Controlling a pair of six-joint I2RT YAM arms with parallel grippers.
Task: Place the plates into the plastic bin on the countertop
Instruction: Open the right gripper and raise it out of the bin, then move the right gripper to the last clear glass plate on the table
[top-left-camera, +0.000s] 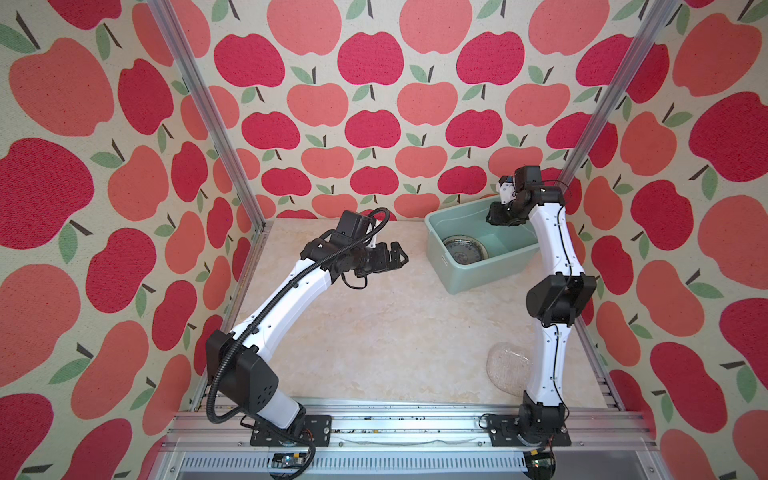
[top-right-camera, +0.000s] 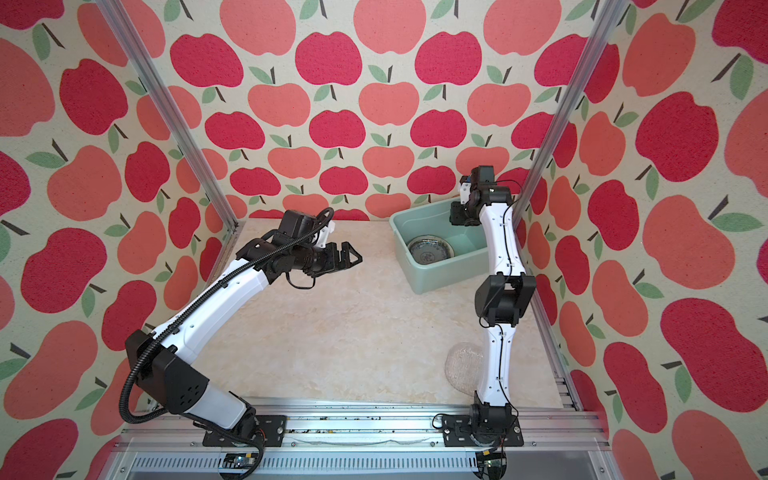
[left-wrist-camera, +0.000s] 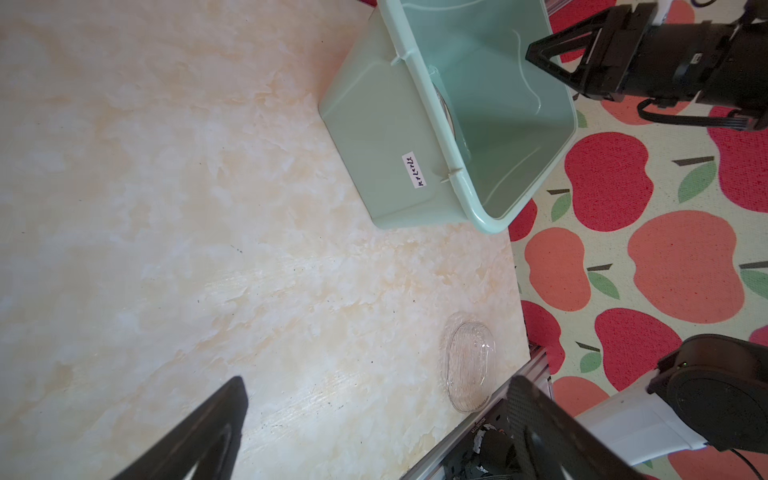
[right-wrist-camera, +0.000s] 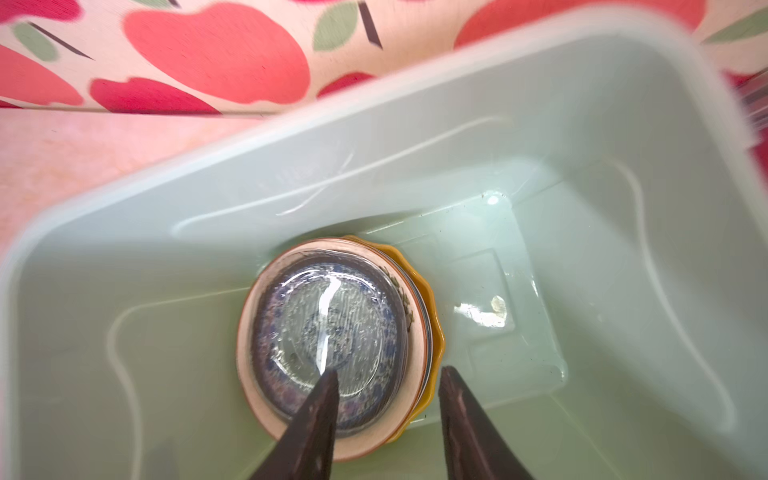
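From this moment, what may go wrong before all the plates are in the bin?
1. The clear glass plate lies flat on the pale countertop beside the right arm's base, hard to see: perhaps a missed grasp.
2. The stack in the bin is uneven, the yellow plate sticking out; another glass plate set on top may slide.

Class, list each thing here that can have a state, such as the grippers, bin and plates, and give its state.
plastic bin: upright on the countertop, partly filled.
stacked plates: flat inside the bin, a clear one on top.
loose clear plate: flat on the countertop, outside the bin.
left gripper: open, empty.
right gripper: open, empty, over the bin.
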